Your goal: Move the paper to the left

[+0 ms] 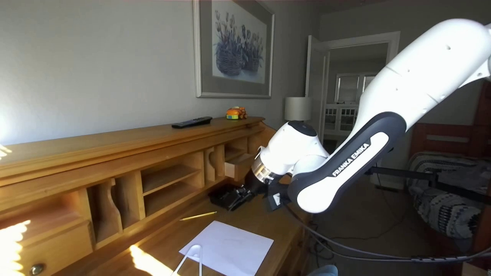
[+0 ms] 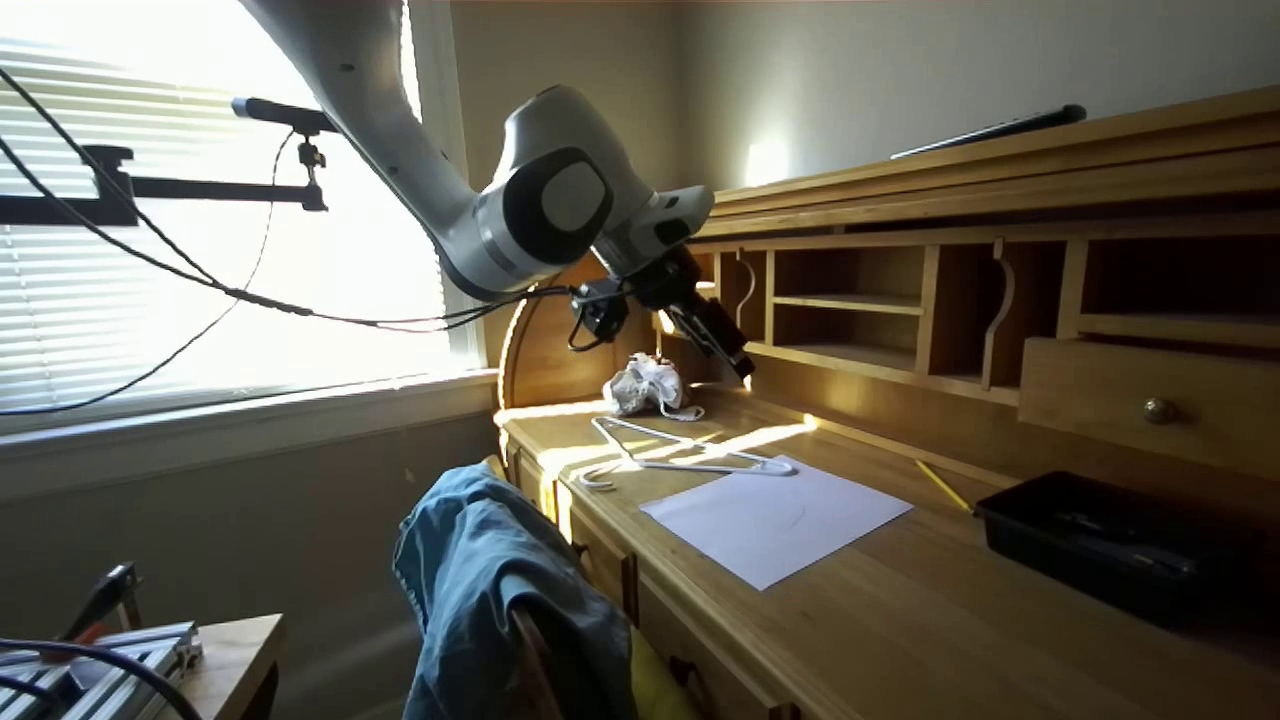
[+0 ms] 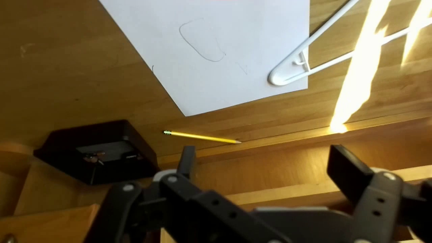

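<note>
Pointing cornerwise at the pencil (image 3: 202, 137): paper (image 2: 778, 520), long axis aslant desk (image 2: 920, 610)

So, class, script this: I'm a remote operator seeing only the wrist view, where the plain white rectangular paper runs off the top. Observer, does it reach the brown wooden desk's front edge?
Observer: No. On the brown wooden desk, the plain white paper stops short of the front edge.
Operator: The thin white triangular hanger runs out of my picture. What is by its far end?
Observer: A crumpled pale bundle sits close to it.
Operator: And on the long wooden top shelf?
Observer: A long black remote control lies there.
</note>
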{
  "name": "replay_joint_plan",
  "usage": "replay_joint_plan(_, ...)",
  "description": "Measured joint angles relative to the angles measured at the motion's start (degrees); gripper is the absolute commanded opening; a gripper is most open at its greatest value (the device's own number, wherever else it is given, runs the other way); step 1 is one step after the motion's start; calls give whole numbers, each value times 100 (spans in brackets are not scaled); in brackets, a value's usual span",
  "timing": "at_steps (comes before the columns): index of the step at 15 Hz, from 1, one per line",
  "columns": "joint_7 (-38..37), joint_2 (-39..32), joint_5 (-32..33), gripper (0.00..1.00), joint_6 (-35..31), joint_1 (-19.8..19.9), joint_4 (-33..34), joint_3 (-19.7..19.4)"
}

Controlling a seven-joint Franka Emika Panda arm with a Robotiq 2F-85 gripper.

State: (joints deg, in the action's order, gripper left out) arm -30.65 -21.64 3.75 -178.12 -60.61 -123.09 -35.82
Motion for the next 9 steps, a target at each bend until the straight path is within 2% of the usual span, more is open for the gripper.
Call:
replay_joint_plan(2, 731, 509, 67, 100, 72, 354, -286, 352)
replay_joint_plan(5, 1650, 1320, 66, 100, 577, 1215, -668, 1284)
replay_joint_plan(6, 1787, 1511, 66, 100, 668, 1385, -759, 1457)
replay_joint_plan(9, 1907, 1707, 66, 100, 730, 1475, -892, 1558)
